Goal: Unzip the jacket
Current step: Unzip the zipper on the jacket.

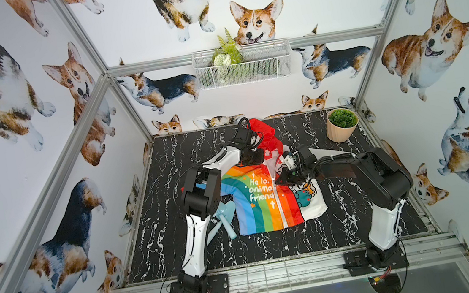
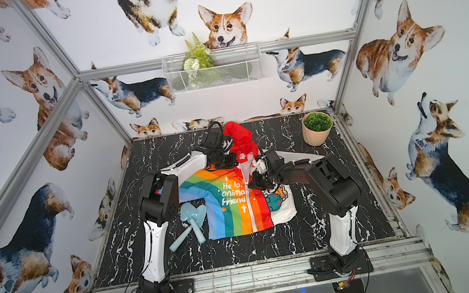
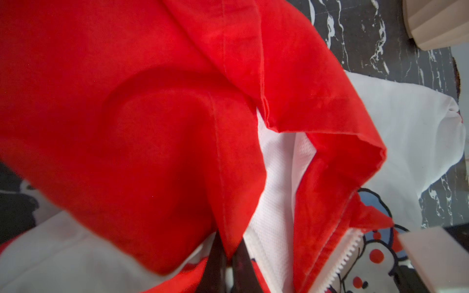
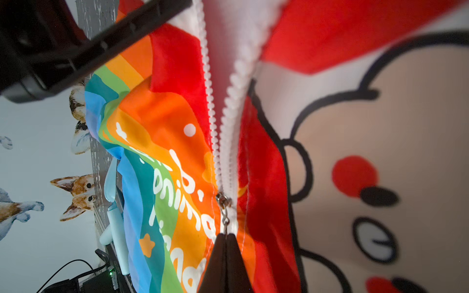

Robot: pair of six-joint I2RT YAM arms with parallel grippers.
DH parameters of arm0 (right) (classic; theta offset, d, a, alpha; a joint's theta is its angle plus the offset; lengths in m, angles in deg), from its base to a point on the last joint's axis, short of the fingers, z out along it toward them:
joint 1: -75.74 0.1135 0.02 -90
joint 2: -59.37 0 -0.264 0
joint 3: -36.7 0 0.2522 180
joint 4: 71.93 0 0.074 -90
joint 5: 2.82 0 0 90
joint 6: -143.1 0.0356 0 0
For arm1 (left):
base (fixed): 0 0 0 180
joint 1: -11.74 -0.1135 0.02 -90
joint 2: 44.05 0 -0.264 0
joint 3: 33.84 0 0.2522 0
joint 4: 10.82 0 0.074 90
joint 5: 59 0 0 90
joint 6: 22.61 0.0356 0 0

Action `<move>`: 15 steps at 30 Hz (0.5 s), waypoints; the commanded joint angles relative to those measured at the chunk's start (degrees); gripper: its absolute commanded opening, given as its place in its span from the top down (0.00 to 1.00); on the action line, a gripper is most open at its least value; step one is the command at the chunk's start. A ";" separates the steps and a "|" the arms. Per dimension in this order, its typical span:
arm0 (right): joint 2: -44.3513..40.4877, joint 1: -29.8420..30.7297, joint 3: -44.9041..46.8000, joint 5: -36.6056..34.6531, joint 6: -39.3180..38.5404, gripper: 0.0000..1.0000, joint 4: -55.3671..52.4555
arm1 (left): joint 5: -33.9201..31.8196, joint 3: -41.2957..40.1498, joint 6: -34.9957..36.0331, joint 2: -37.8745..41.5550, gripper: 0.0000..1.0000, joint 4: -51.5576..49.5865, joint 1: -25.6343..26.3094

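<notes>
The jacket (image 1: 262, 208) lies face up on the black marble table (image 1: 347, 225), red hood (image 1: 267, 136) toward the back wall. My left gripper (image 3: 229, 253) is shut on a fold of red fabric at the hood's edge by the collar, and holds it lifted. My right gripper (image 4: 225, 236) is shut on the metal zipper pull (image 4: 224, 218), about chest height on the jacket (image 4: 177, 152). Above the slider the white zipper teeth (image 4: 206, 76) stand apart. Below it the zipper (image 1: 281, 209) runs closed to the hem. In both top views the two grippers (image 1: 260, 162) (image 1: 278, 181) sit close together over the jacket (image 2: 236, 215).
A potted plant (image 1: 343, 124) stands at the back right corner. Two light blue toy shovels (image 2: 189, 222) lie beside the rainbow sleeve, near my left arm. A wire basket (image 1: 242, 63) with greenery hangs on the back wall.
</notes>
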 commanded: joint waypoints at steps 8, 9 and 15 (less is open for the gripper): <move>-4.19 1.68 2.35 -1.12 -0.03 1.00 -2.23 | -0.63 -5.20 0.34 5.44 1.00 7.30 -0.17; -4.67 1.84 2.58 -1.20 -0.03 1.00 -2.39 | -0.73 -5.78 0.32 5.92 1.00 7.91 -0.17; -6.99 2.75 3.76 -2.16 -0.11 1.00 -3.38 | -1.12 -7.74 -0.20 7.51 1.00 9.96 -0.43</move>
